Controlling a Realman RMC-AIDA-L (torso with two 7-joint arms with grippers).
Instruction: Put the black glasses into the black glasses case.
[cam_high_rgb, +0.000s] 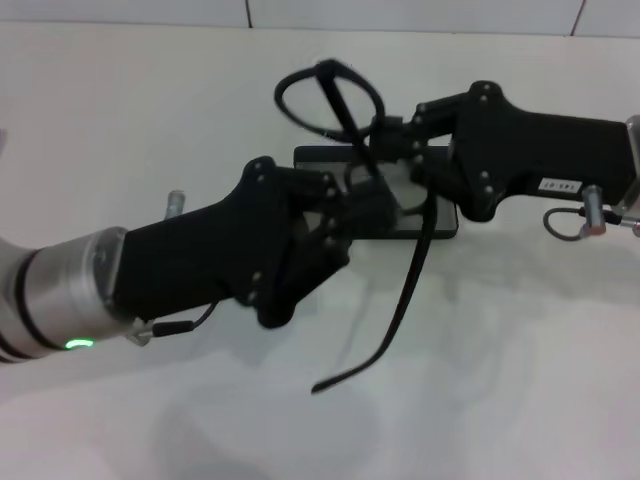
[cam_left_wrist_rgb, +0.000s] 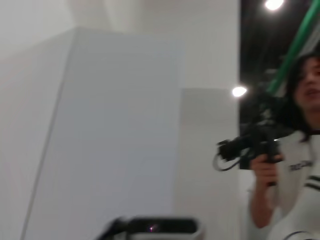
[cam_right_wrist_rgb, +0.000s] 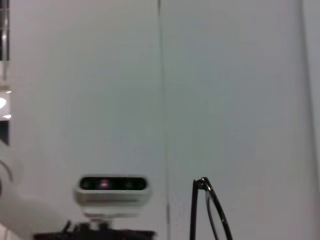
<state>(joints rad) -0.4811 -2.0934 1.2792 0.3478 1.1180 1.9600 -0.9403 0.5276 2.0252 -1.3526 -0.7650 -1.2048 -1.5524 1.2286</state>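
The black glasses (cam_high_rgb: 412, 285) are held in the air above the table, one lens loop up toward the back and one long temple arm hanging down toward me. My right gripper (cam_high_rgb: 385, 140) comes in from the right and is shut on the frame at the bridge. The glasses also show in the right wrist view (cam_right_wrist_rgb: 202, 210). The black glasses case (cam_high_rgb: 312, 156) lies flat on the white table right under both grippers, mostly hidden by them. My left gripper (cam_high_rgb: 352, 205) reaches in from the lower left and sits over the case's middle, also shut on the glasses.
The white table (cam_high_rgb: 520, 380) spreads all round the case. A white wall runs along its far edge. The left wrist view shows white panels and a person holding a camera rig (cam_left_wrist_rgb: 260, 147). The right wrist view shows my left wrist camera (cam_right_wrist_rgb: 112, 189).
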